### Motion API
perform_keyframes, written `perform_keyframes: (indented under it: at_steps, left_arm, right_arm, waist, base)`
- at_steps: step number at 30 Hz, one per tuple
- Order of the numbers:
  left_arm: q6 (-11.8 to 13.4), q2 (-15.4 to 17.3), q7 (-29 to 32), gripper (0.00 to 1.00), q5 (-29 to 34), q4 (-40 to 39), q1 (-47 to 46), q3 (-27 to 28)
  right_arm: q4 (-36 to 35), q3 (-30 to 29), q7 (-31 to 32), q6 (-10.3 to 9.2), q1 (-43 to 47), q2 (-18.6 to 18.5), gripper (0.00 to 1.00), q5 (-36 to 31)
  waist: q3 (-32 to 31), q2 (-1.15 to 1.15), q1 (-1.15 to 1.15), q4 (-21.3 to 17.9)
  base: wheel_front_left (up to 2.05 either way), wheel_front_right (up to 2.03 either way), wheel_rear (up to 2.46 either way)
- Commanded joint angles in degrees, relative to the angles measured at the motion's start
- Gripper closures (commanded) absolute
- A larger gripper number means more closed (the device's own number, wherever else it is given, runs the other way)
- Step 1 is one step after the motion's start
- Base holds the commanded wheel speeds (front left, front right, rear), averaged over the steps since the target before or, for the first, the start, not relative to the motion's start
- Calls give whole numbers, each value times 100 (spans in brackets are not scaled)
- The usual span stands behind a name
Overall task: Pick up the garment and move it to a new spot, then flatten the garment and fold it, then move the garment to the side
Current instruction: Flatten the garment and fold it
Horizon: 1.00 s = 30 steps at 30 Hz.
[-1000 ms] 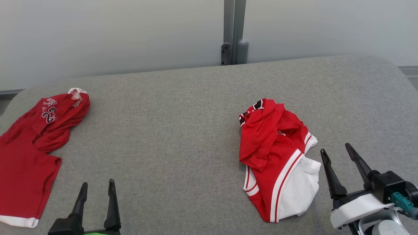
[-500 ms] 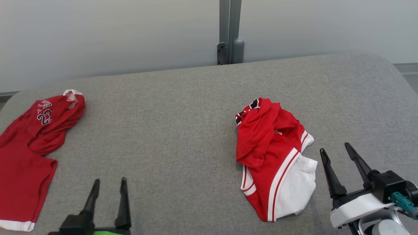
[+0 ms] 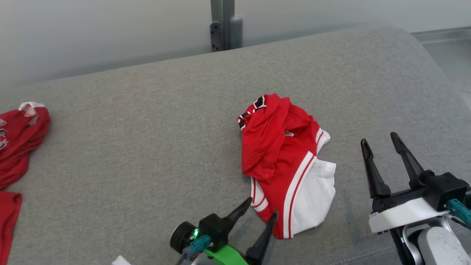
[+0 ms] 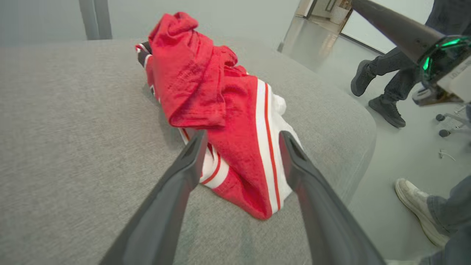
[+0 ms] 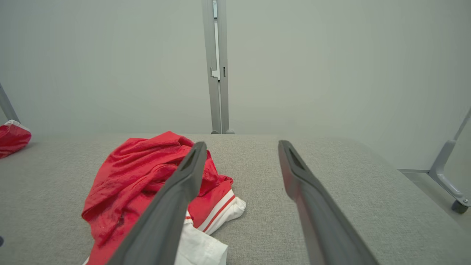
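Observation:
The garment (image 3: pixel 283 158) is a crumpled red piece with white panels and stripes, lying right of centre on the grey padded table (image 3: pixel 147 129). My left gripper (image 3: pixel 262 208) is open at its near end, fingers angled to the right, the tips level with the striped hem. In the left wrist view the garment (image 4: pixel 220 103) lies just beyond and between the open left gripper (image 4: pixel 243 134). My right gripper (image 3: pixel 379 139) stands open to the right of the cloth, apart from it. In the right wrist view the garment (image 5: pixel 147 173) lies left of the open right gripper (image 5: pixel 241 143).
A second red garment (image 3: pixel 14 147) lies at the table's far left edge. A grey post (image 3: pixel 222 22) stands behind the table. The table's rounded right edge (image 4: pixel 360 121) drops to the floor, where people's feet (image 4: pixel 382 106) stand near a white shoe (image 4: pixel 415 206).
The head camera has turned, shifting the whole picture left. My left gripper has swung rightward from the lower left to the garment's near end. The right gripper stays open beside the cloth.

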Motion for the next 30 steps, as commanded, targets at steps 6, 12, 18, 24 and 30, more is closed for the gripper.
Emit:
perform_keyframes:
  at_steps: [6,12,18,24,30]
  left_arm:
    - [-12,34,114,0,-307,791,-828,-729]
    - [165,27,56,0,-649,1583,-1316,-1026]
    - [266,30,4,100,-1162,1965,-1536,-1388]
    - [326,28,-368,100,-1994,1381,-1500,-1075]
    - [431,463,-339,100,-2981,-393,-1243,-24]
  right_arm:
    - [-91,-58,-17,-4,-225,163,0,15]
    - [-124,23,-17,-4,-316,316,0,-19]
    - [-90,-13,-17,-4,-314,395,0,-33]
    - [-68,-86,-17,-4,-189,414,0,-62]
    - [-73,-146,-17,-4,-32,326,0,-75]
  waist:
    - [663,0,0,-699]
    - [832,0,0,-840]
    - [831,0,0,-808]
    - [656,0,0,-656]
    - [438,0,0,-386]
  base:
    - [0,0,0]
    - [0,0,0]
    - [0,0,0]
    - [0,0,0]
    - [0,0,0]
